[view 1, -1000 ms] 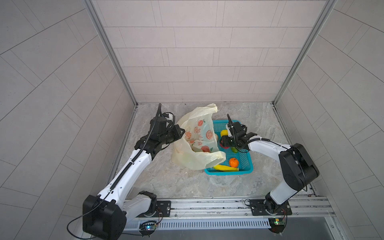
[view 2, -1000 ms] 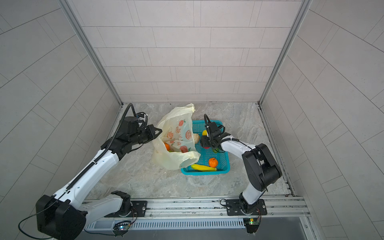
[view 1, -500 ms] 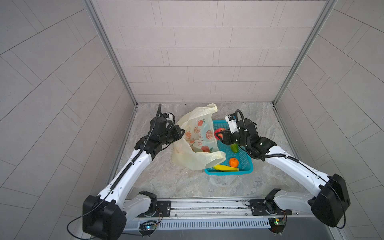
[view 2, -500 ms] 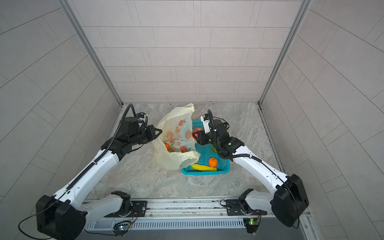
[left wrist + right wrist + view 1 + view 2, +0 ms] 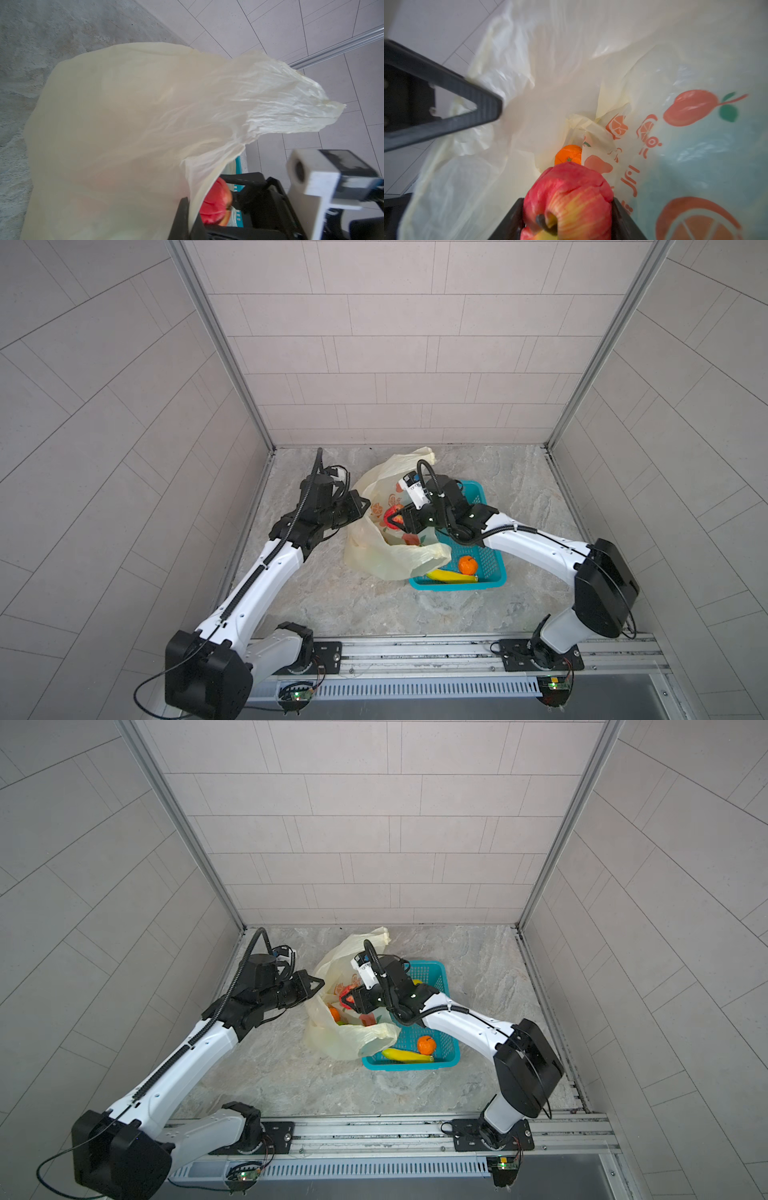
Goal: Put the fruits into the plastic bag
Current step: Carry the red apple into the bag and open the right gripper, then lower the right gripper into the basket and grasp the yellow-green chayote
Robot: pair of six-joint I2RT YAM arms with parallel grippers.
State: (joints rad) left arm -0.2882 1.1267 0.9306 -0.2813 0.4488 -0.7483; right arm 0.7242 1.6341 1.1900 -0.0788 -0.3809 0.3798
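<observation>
Both reach inward: left arm (image 5: pixel 270 572), jaws pinched together on the plastic bag (image 5: pixel 386 560) rim; right arm (image 5: pixel 536 545), jaws clamped on the red apple (image 5: pixel 569 193), has swung from basket (image 5: pixel 457 584) to bag mouth.

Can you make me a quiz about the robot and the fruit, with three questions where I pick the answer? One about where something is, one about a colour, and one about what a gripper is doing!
1. The left gripper is
A. wide open
B. shut on the plastic bag
C. shut on a lemon

2. The fruit in the right gripper is
A. green
B. red
C. blue

3. The banana lies
A. in the teal basket
B. in the plastic bag
C. in the right gripper

Answers:
1 B: its closed fingers pinch the bag's edge.
2 B: a red apple sits between the jaws.
3 A: it lies beside the tangerine in the basket.
</observation>
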